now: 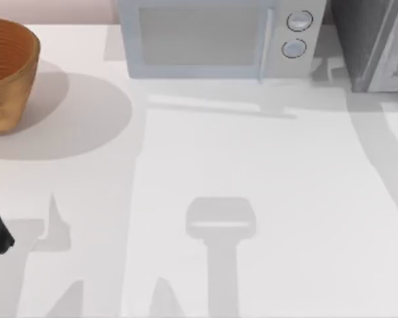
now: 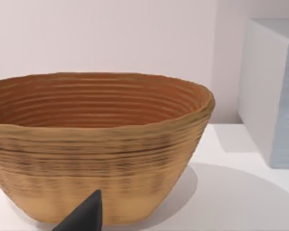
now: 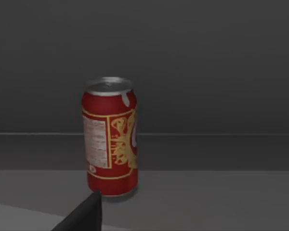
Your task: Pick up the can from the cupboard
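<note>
Reach step: red can [image 3: 110,137] stands upright on dark cupboard shelf [image 3: 207,192], just ahead of right pincer [image 3: 84,214], not yet gripped; pincer opening cannot tell. Next: close in, straddle can.

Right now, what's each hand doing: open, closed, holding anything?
Left hand: by the basket, cannot tell.
Right hand: facing the can in the cupboard, cannot tell.

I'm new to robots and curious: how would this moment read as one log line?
right gripper: facing upright red can inside cupboard, not gripped | left gripper: near basket
</note>
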